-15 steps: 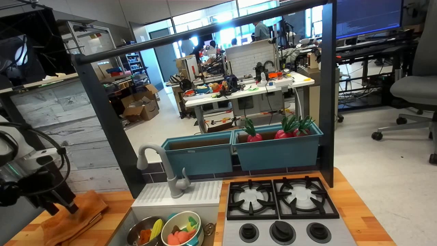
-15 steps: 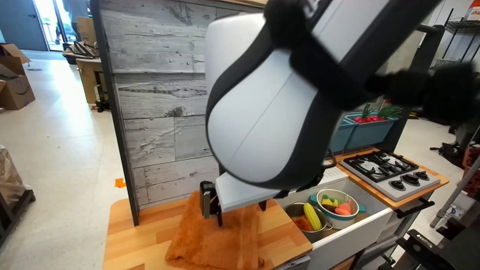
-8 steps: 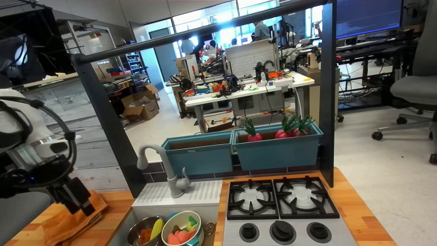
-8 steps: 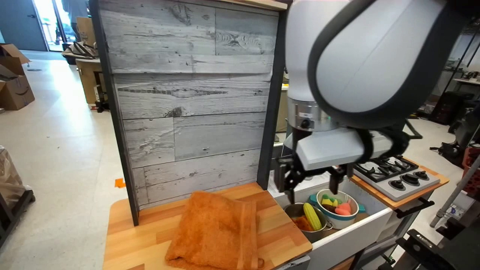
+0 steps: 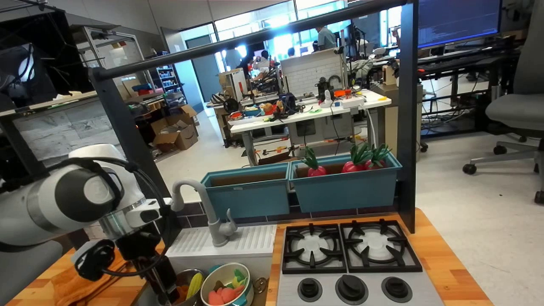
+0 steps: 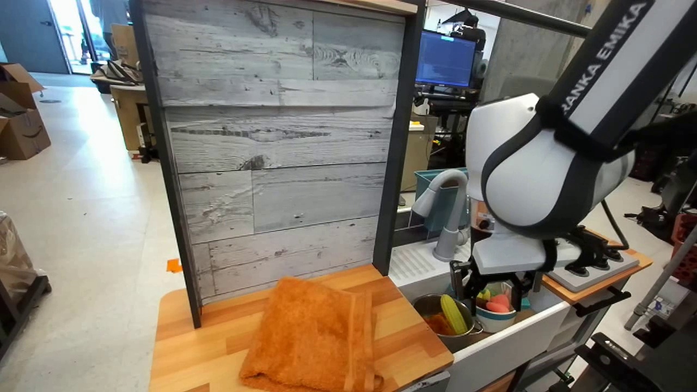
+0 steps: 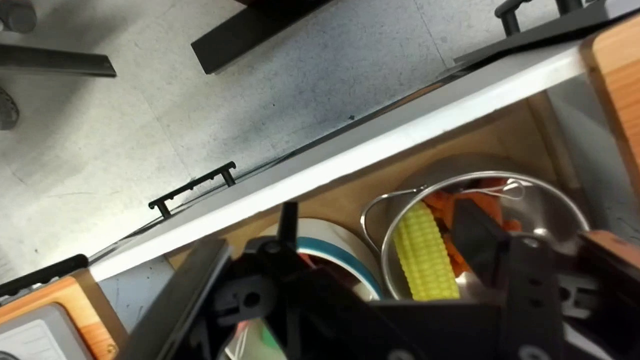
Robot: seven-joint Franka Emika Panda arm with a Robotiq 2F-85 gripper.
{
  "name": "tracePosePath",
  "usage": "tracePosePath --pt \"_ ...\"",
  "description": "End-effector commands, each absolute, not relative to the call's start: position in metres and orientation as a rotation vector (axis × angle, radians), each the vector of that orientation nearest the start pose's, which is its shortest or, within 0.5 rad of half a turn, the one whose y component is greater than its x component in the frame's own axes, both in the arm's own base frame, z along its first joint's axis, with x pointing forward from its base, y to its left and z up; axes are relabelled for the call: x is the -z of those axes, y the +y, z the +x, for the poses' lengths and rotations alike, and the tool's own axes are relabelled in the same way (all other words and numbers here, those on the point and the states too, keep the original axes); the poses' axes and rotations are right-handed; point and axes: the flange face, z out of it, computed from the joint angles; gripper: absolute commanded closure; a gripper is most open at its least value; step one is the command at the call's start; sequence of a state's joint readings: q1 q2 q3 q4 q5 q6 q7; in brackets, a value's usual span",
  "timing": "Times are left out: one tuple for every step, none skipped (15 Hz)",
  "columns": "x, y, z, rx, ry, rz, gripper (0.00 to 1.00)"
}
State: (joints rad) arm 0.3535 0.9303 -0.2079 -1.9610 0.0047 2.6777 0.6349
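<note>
The fingers (image 7: 475, 235) stand wide and empty near the pot (image 7: 547, 215); in the wrist view, corn (image 7: 425, 255) leans inside at nine o'clock, apparently because the pot props it there.

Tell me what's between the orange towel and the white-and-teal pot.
A strip of wooden counter, then the metal pot with corn in it, inside the sink, as an exterior view shows. The open gripper hangs over the sink.

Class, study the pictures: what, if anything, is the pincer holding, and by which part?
Nothing is held: the pincer stands open, and the nearby yellow corn is inside the metal pot.
</note>
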Motion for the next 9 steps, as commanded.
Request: tracePosePath --pt "0.043 0.088 0.57 -0.087 0.616 -3.352 0.25" --pt "0.05 0.093 0.576 -0.08 0.593 -3.366 0.35" --pt "0.057 0.097 0.581 -0.071 0.569 -3.374 0.36" --pt "0.064 0.101 0.585 -0.063 0.547 -3.384 0.43" --pt "0.07 0.105 0.59 -0.047 0.531 -3.39 0.53" --pt "0.075 0.107 0.593 -0.036 0.52 -3.393 0.6" --pt "0.079 0.108 0.597 -0.018 0.509 -3.398 0.68" --pt "0.082 0.109 0.601 -0.003 0.499 -3.397 0.75" --pt "0.085 0.11 0.604 0.013 0.492 -3.394 0.82"
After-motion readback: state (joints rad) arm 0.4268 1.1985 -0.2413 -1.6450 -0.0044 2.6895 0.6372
